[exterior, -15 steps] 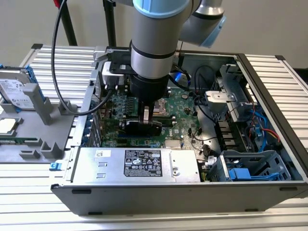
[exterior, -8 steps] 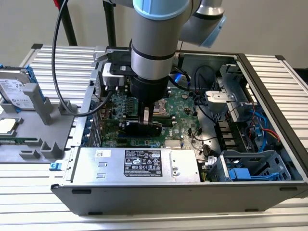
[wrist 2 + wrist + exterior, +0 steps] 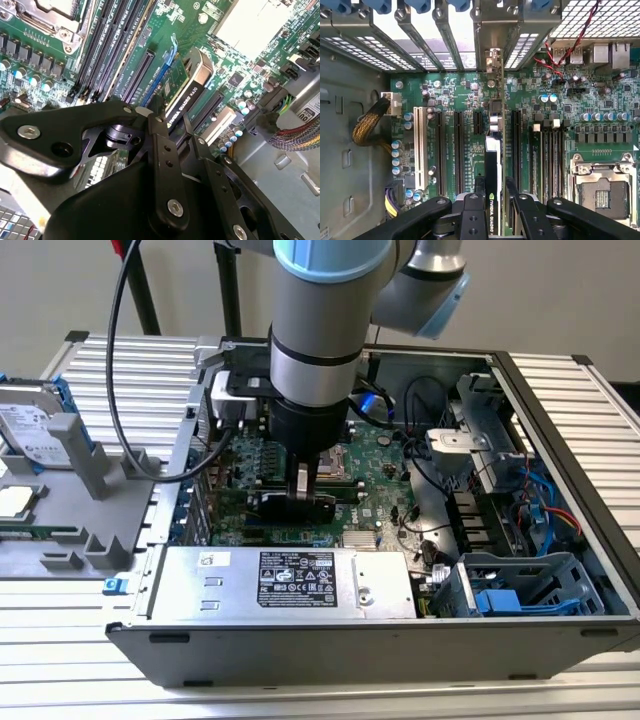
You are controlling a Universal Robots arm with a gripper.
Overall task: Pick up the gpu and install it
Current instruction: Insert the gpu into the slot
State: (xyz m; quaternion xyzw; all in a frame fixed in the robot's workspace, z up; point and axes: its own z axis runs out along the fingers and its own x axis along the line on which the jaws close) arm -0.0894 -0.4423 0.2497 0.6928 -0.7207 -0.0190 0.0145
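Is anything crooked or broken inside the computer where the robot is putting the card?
Nothing stands out. The gpu stands on edge in line with the long black slots on the motherboard, between the fingers of the gripper. Its bracket end points at the case's rear slot covers. No bent parts or loose bits show.

**Markings and labels on record**

- gpu (image 3: 187,95): a line of white lettering with a small logo ran along the edge of the black cover, starting between the fingers (image 3: 159,135) and extending beyond their tips.
- Power supply (image 3: 290,580): one black-and-white printed rating sticker on the top face, beside the fingers; its print was too small to read.
- Hard drive (image 3: 35,435): a white label, well apart from the fingers, illegible.
- Motherboard (image 3: 465,100): fine white silkscreen codes ahead of the fingertips, too small to read.
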